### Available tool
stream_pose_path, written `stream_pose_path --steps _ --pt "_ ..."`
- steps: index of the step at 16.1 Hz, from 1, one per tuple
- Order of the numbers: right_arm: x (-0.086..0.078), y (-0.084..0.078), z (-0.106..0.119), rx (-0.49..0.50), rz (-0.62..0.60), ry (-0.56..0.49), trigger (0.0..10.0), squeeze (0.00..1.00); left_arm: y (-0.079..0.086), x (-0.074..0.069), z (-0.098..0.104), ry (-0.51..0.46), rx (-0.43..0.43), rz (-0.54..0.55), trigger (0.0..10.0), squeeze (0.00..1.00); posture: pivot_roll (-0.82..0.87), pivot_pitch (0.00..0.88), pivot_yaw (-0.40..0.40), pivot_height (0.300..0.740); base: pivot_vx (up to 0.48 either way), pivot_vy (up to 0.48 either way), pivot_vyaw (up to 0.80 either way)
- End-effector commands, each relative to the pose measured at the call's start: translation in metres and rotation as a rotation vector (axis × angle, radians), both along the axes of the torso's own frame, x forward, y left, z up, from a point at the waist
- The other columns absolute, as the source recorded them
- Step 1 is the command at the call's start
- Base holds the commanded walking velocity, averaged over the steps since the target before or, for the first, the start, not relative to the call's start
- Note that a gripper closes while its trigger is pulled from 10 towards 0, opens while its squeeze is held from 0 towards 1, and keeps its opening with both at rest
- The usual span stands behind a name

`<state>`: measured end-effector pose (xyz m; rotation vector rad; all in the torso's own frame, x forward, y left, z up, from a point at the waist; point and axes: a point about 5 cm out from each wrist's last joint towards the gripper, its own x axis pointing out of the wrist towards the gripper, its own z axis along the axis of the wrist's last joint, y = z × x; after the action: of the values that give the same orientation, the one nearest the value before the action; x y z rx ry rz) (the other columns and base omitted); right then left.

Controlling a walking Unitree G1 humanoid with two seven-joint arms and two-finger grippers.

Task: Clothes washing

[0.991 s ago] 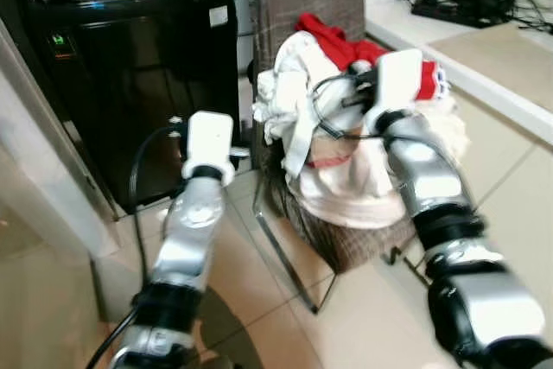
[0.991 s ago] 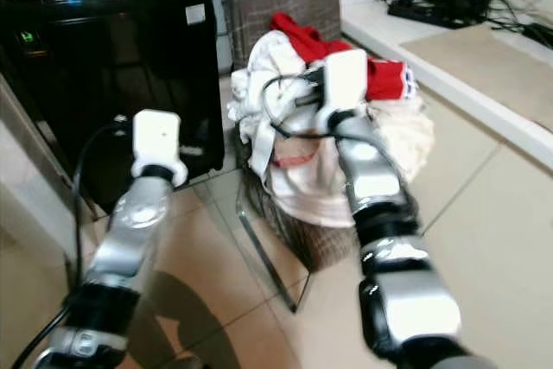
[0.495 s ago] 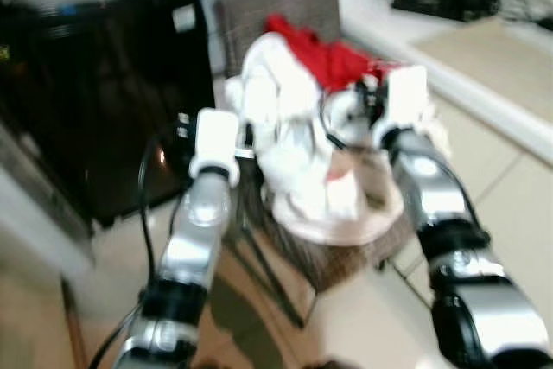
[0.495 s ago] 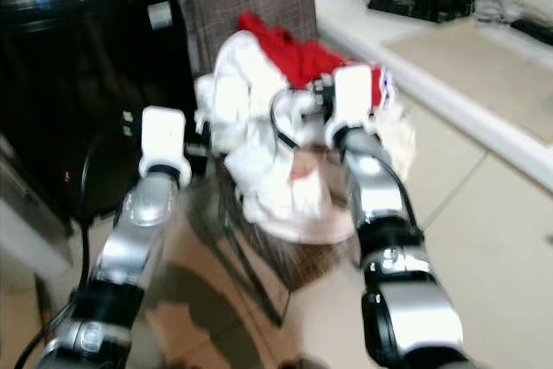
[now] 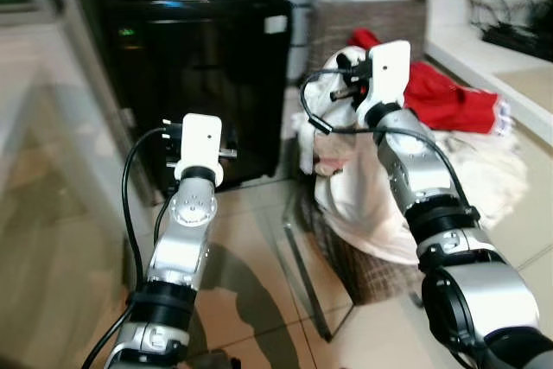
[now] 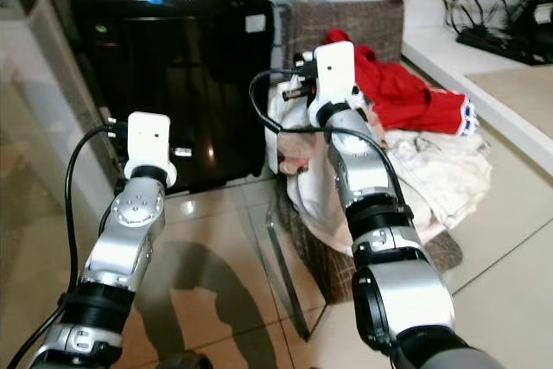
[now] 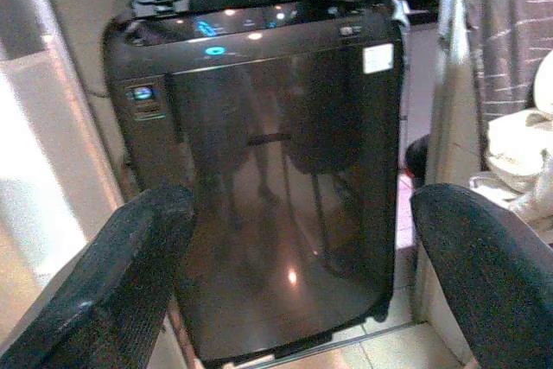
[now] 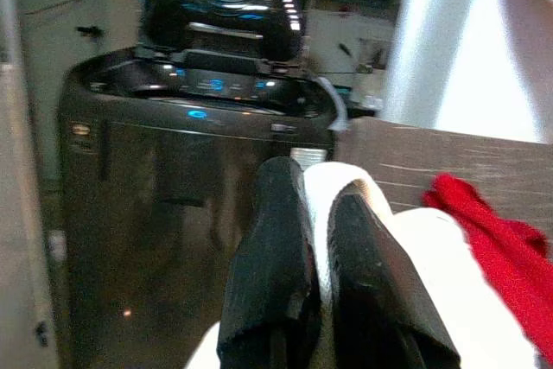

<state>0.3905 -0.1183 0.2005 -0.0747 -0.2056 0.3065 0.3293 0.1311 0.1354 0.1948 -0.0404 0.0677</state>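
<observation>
The right end effector (image 8: 321, 278) is clenched on a white garment (image 6: 315, 174), raised above the laundry pile (image 6: 406, 153) on the woven chair (image 6: 346, 28). At ten o'clock of the chair stands the black washing machine (image 5: 203, 66). Facing its front, the left end effector (image 7: 302, 257) is released, fingers wide apart.

Before me a beige tiled floor (image 5: 251, 248) carries a black top-loading washing machine (image 5: 203, 75) and, just beside it on my right, a brown woven chair (image 6: 346, 32) on a metal frame, heaped with white clothes (image 6: 423, 174) and a red garment (image 6: 397, 92).
</observation>
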Motion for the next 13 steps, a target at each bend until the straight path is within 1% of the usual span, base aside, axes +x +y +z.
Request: stream_pose_path --steps 1,2,3,4,5,10,13 --pt "0.0 -0.003 0.006 0.01 -0.007 -0.033 10.0 0.0 -0.003 0.0 0.005 -0.02 0.008 -0.012 10.0 0.0 -0.04 0.0 -0.034 0.74 0.0 0.0 0.41" --pt "0.0 -0.005 0.003 0.016 -0.015 -0.022 10.0 0.0 -0.003 -0.001 0.005 -0.025 -0.01 -0.023 10.0 0.0 -0.04 0.0 -0.032 0.74 0.0 0.0 0.42" --pt "0.001 -0.01 -0.002 0.009 -0.057 -0.007 10.0 0.0 -0.003 -0.002 0.004 -0.02 -0.014 -0.039 10.0 0.0 -0.04 0.0 -0.029 0.74 0.48 0.0 0.0" --pt "0.001 -0.01 -0.004 0.017 -0.06 0.007 10.0 0.0 -0.002 -0.003 0.004 -0.016 -0.027 -0.029 10.0 0.0 -0.04 0.0 -0.027 0.74 0.48 0.0 0.0" --pt "0.0 -0.01 -0.005 0.015 -0.057 0.0 10.0 0.0 -0.001 -0.002 0.002 -0.007 -0.025 -0.027 10.0 0.0 -0.04 0.0 -0.025 0.74 0.48 0.0 0.0" --pt "-0.004 -0.011 -0.018 0.012 -0.055 0.037 10.0 0.0 -0.001 -0.002 0.003 -0.004 -0.027 -0.03 10.0 0.0 -0.05 0.0 -0.021 0.74 0.48 0.0 0.0" --pt "-0.01 -0.009 -0.03 0.006 -0.039 0.062 10.0 0.0 0.002 -0.002 0.003 -0.005 -0.026 -0.018 10.0 0.0 -0.04 0.0 -0.022 0.74 0.476 0.0 0.0"
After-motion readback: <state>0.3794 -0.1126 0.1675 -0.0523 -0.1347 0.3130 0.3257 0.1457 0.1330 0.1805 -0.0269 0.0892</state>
